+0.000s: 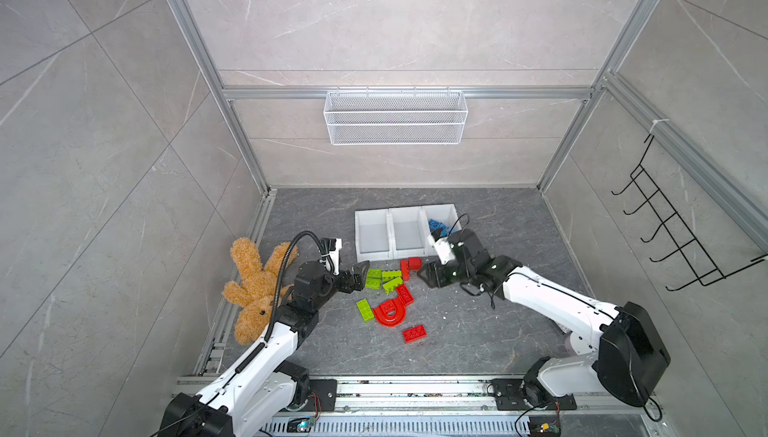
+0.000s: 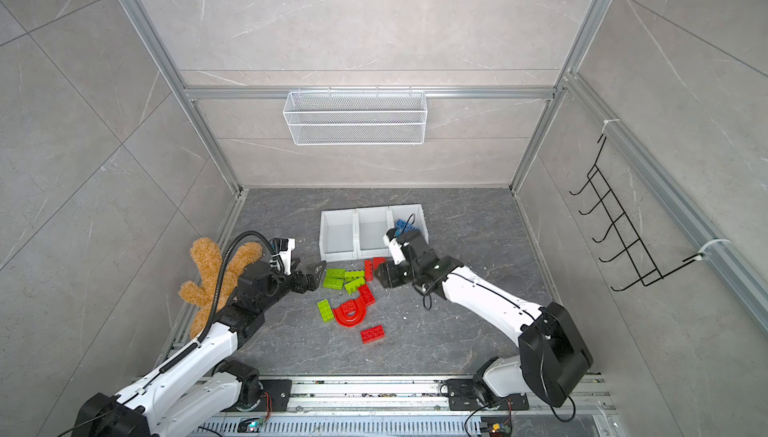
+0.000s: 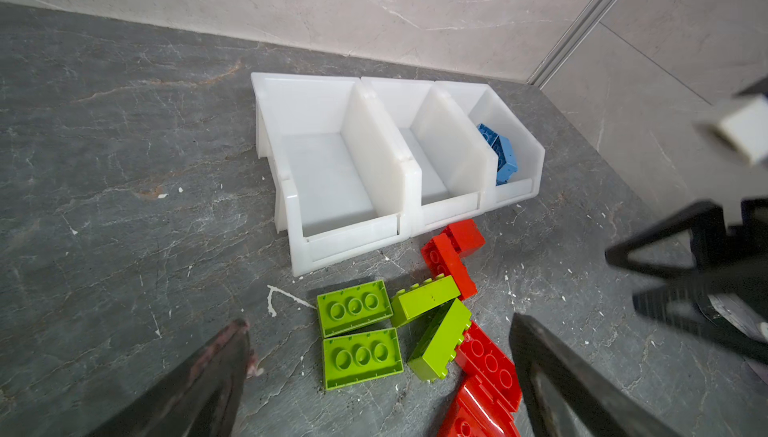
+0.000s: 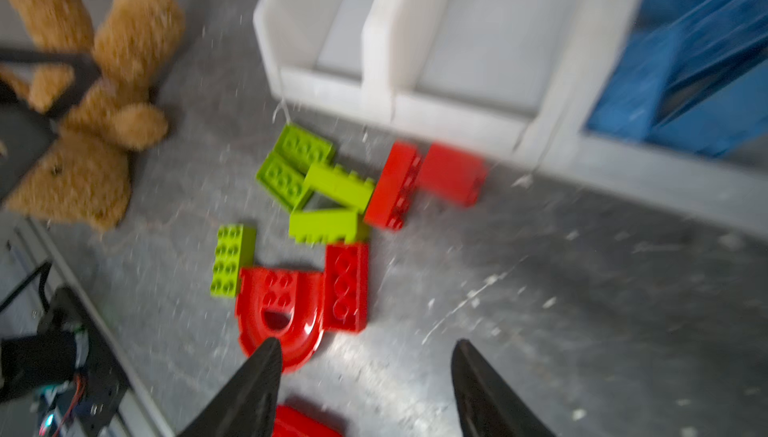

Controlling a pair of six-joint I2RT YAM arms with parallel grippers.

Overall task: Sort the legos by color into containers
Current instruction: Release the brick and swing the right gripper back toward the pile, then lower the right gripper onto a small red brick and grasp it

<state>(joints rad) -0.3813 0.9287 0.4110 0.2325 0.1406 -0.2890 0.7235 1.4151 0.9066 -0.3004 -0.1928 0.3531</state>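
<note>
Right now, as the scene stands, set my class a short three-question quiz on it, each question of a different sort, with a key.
1. Multiple choice: which colour of legos already lies in the containers? A red, B blue, C lime green.
2. True or false: the brown plush toy lies inside a container.
3. Count: how many lime green bricks lie on the floor?
Key: 1 B, the blue bricks sit in the container at the right end in both top views. 2 False, it lies on the floor, outside them. 3 Five.
</note>
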